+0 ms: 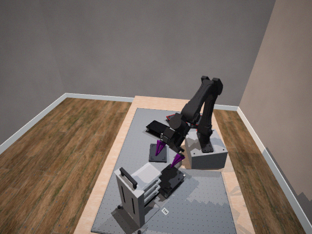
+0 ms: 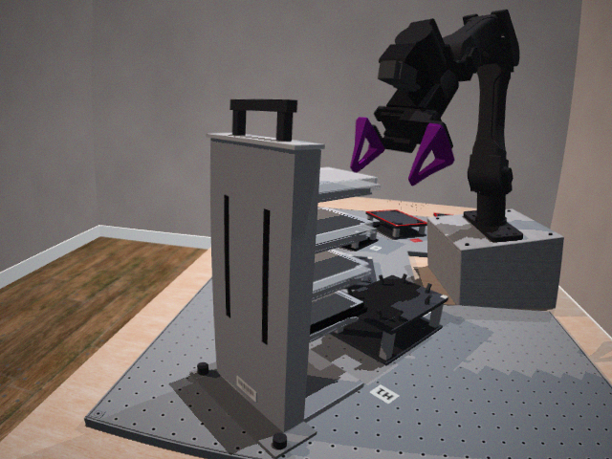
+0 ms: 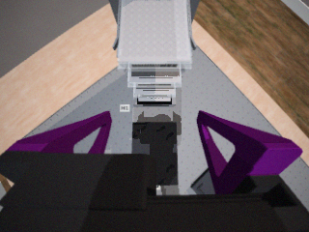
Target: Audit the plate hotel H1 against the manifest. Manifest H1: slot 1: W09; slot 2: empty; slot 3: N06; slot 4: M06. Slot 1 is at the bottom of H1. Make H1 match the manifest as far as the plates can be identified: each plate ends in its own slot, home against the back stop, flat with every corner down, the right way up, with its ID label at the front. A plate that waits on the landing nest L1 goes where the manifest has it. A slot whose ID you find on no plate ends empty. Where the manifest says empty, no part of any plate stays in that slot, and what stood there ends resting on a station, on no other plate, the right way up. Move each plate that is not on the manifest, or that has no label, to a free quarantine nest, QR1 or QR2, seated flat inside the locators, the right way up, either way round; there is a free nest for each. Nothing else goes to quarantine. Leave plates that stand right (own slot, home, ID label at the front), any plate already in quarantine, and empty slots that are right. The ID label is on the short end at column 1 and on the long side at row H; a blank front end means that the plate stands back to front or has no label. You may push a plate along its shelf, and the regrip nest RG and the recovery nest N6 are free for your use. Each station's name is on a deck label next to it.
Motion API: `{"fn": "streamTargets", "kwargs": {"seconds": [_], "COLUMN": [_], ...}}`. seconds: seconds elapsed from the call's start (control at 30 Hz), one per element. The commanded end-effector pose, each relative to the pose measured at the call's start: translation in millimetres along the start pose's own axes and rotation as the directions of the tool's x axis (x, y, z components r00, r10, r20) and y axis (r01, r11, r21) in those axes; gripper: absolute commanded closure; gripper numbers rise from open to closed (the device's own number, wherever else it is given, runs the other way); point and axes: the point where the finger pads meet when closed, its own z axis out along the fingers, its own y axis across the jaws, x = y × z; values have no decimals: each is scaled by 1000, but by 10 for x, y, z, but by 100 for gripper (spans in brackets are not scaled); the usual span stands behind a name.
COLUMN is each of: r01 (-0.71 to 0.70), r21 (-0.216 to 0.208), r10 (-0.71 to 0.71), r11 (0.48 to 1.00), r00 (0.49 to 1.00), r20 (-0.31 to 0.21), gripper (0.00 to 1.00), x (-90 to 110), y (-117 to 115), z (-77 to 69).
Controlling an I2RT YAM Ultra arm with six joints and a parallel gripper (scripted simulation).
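Note:
The plate hotel H1 (image 1: 130,193) (image 2: 256,237) (image 3: 154,34) is a grey tower with a black handle, and its shelves open toward the arm. Plates sit on its shelves (image 2: 340,227). In the wrist view their front ends (image 3: 154,99) stack below the top shelf, and I cannot read the labels. The black landing nest (image 1: 171,180) (image 2: 395,308) (image 3: 154,140) stands right in front of the hotel, and I see no plate on it. My gripper (image 1: 168,154) (image 2: 385,172) (image 3: 154,115) has purple fingers. It is open and empty, high above the landing nest, facing the hotel front.
A red-rimmed quarantine nest (image 2: 395,217) lies behind the hotel near the arm's grey pedestal (image 1: 206,153) (image 2: 493,261). A raised black nest (image 1: 156,126) and a flat dark nest (image 1: 153,157) stand at mid deck. The deck label H1 (image 2: 384,393) (image 3: 125,107) lies beside the hotel.

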Motion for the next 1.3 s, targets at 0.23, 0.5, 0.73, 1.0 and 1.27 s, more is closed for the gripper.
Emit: {"fn": "streamTargets", "kwargs": {"seconds": [0.23,0.5,0.73,1.0,1.27], "r01": [-1,-1,-1,-1,-1], "r21": [0,0,0,0,0], "r10": [1,1,1,1,1], "r11": [1000,1000,1000,1000,1000], "r00": [1000,1000,1000,1000,1000], "r20": [23,23,23,23,23], "gripper": [0,0,0,0,0], "x": [-73,-73,-73,-61,23], "y": [-3,-3,-3,-3,-4], "z": [-20,-20,-20,-31,-111]}}
